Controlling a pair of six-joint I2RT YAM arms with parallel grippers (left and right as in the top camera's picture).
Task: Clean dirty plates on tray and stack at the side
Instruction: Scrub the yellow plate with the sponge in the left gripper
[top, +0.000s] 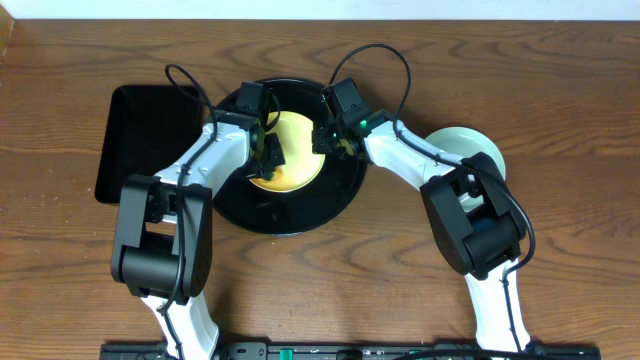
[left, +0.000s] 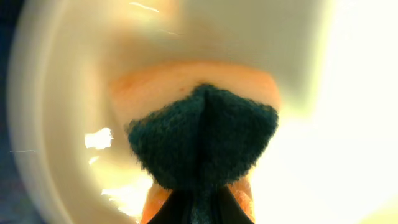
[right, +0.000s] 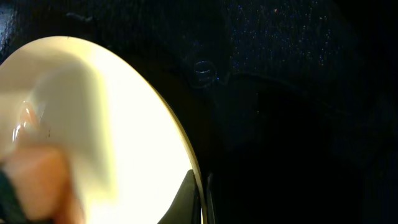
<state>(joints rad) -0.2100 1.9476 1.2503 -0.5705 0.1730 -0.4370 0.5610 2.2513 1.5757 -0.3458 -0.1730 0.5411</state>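
A pale yellow plate (top: 292, 150) lies on the round black tray (top: 290, 215). My left gripper (top: 272, 152) is shut on a dark green sponge (left: 204, 140) and presses it on the plate. My right gripper (top: 325, 140) is shut on the plate's right rim (right: 198, 186), one finger above and one below. Pale blue-green plates (top: 470, 150) sit stacked at the right, partly hidden by my right arm.
A smaller rectangular black tray (top: 140, 140) lies at the left of the round tray. Both arms reach over the round tray from the near side. The table is brown wood.
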